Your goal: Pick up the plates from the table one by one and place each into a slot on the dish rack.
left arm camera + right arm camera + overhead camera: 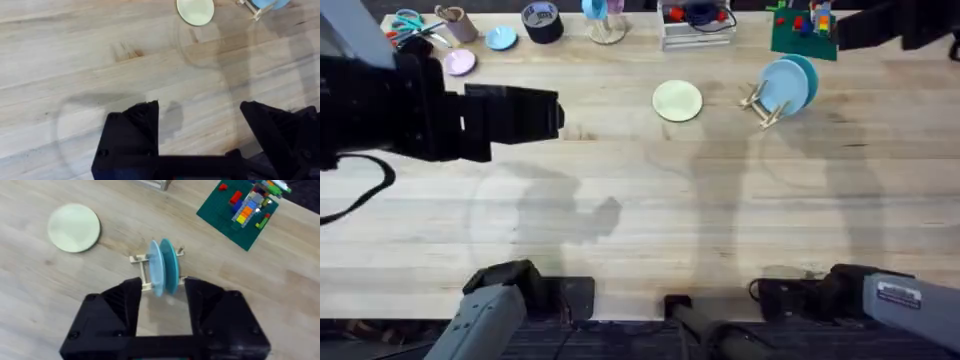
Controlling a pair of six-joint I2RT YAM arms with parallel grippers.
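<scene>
Two blue plates [162,267] stand upright in the rack [760,100] at the far right of the worktop [640,200], while a pale yellow plate [677,101] lies flat just left of it, apart from the rack. Right claw [162,297] hangs above the racked plates, jaws half open and empty. Left claw [200,125], raised over bare planks on the left side, is wide open and holds nothing. Small pink [459,63] and blue [501,39] discs sit at the far left edge.
</scene>
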